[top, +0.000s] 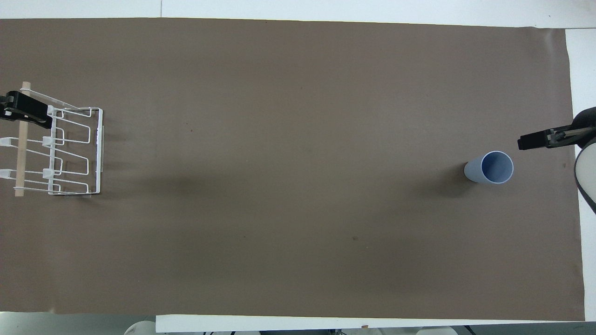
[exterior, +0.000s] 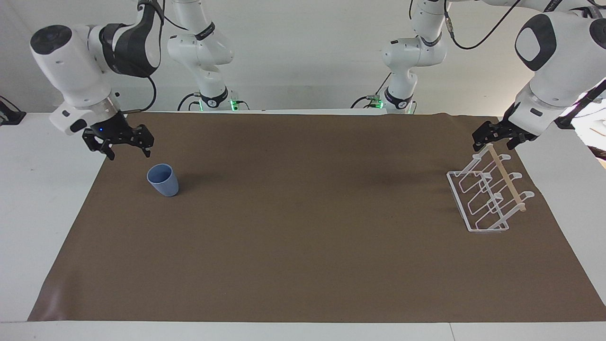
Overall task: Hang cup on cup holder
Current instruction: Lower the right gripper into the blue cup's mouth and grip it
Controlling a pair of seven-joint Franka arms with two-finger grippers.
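One cup (exterior: 163, 179) stands upright, mouth up, on the brown mat (exterior: 303, 246) at the right arm's end of the table, untouched. Landmark: the cup.

Right gripper (exterior: 125, 148) hangs in the air just beside the cup, toward the table edge and not yet over it; fingers spread apart, empty.

Holder (exterior: 487, 192) sits well apart from the cup, at the left arm's end. Left gripper (exterior: 492, 138) waits at the holder's wooden rod (exterior: 506, 177), at the end nearer the robots; its fingers are spread apart.

Step in hand (judged): approach for the grasp.
- Centre the spread fingers over the cup, then descend.
- Grip the wall well below the rim; the taper could let it slip.
- Squeeze gently, as thin plastic may deform.
- The cup must be inverted for a prong, so choose a grasp that permits the turn.
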